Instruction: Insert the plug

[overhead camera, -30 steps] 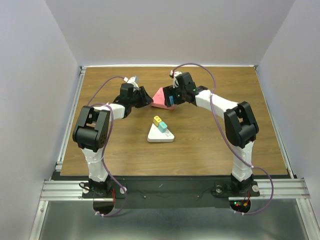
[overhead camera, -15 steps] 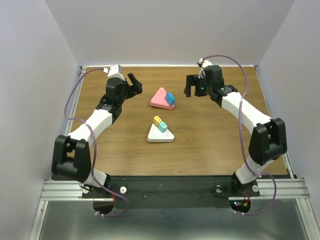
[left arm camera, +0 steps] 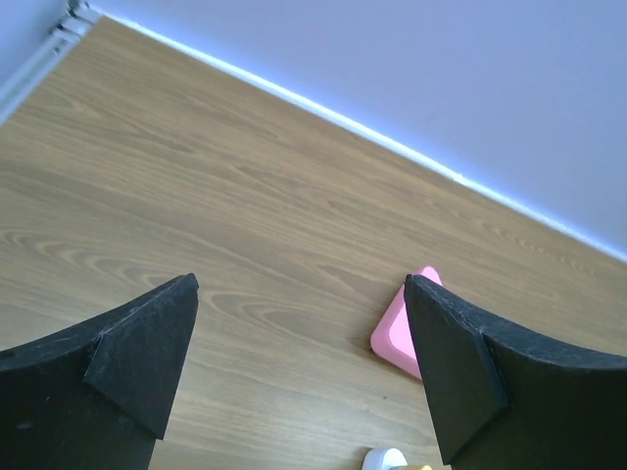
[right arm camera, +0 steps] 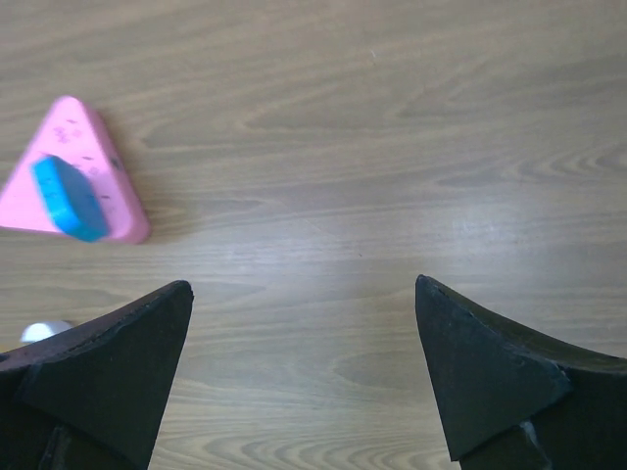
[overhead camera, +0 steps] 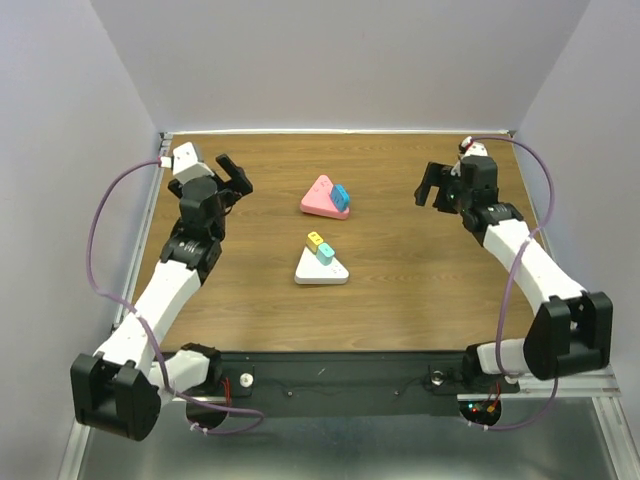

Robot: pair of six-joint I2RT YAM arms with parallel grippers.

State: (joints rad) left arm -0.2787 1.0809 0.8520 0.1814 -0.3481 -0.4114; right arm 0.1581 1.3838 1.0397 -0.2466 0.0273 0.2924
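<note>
Over on the left, the left gripper hangs near the far-left corner of the brown wooden table, jaws spread wide with nothing between them. Moving in — the pink triangular plastic base lies flat at mid-table, well apart from both arms. The small blue oblong plug sits in it along its right-hand edge. Just nearer the arms, a white triangular base carries a yellow plug and a teal plug. Far right, the right gripper is equally wide and holding nothing.

Risk now? The blue plug looks seated, but how deep it sits can't be read from here — if it's only perched, a nudge could tip it out. And that pink base looks light and unfixed, so a spread finger coming in could clip a corner and slide or spin it.

Orientation: the plug's top faces up. Its long axis runs parallel to the base's right side, slanting from the far apex toward the near-right corner.
</note>
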